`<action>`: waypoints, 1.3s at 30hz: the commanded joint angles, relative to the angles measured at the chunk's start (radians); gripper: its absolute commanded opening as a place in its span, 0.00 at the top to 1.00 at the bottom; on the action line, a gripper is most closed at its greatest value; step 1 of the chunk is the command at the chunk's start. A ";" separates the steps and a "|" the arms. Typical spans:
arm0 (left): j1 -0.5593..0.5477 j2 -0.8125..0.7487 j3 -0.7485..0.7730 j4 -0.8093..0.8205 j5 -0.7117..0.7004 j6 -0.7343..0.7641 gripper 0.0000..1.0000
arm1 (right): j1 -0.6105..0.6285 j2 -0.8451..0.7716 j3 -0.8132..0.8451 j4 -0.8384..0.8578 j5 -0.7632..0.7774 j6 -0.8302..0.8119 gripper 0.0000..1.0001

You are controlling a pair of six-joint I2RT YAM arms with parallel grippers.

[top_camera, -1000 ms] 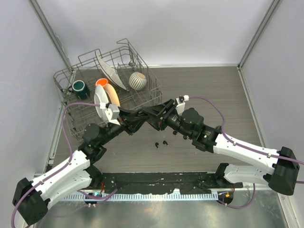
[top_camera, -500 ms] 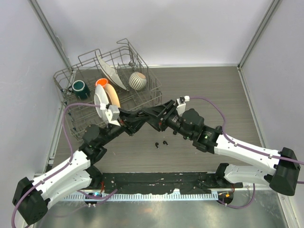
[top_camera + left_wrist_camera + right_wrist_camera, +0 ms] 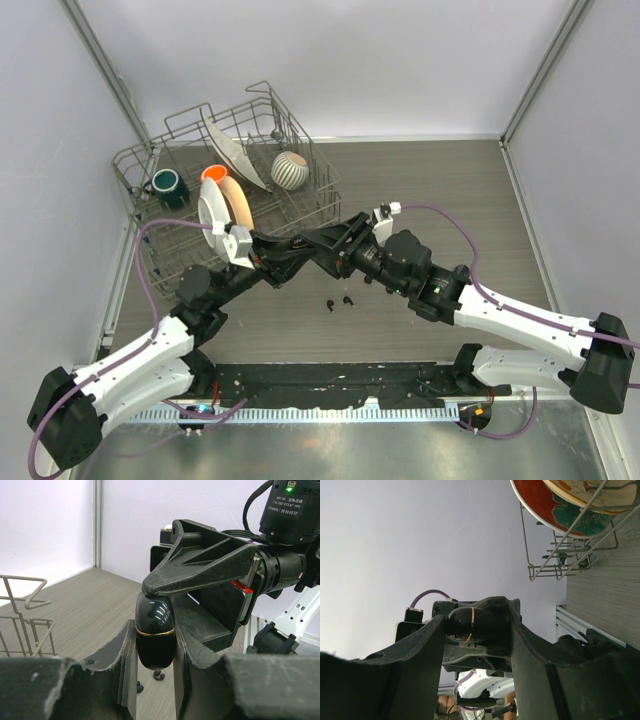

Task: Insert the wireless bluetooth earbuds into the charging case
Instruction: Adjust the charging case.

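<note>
pinching the charging case above the worktop's middle, our left gripper aims its long axis at our right gripper, fingers straddling the far end, grip unclear; earbuds lie below.

In the left wrist view the charging case is partly hidden: its lower end is sunk between the fingers of the left gripper, its top is covered by a finger of the right gripper, and the wireless bluetooth earbuds behind it are blurred and half covered. From above, the charging case can just be seen where the grippers meet, and the earbuds on the table are too small to tell bud from stem. In the right wrist view a red and green dish is cut off by the top edge.
</note>
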 commanded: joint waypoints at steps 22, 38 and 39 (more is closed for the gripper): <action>-0.002 0.008 0.033 0.100 0.104 0.041 0.68 | -0.006 0.010 0.019 -0.014 0.027 0.003 0.99; 0.000 0.017 0.017 0.160 0.110 0.052 1.00 | -0.006 0.010 -0.015 -0.051 0.047 -0.031 0.73; -0.002 0.020 0.010 0.168 0.109 0.054 1.00 | -0.006 0.001 -0.028 -0.058 0.056 -0.049 0.62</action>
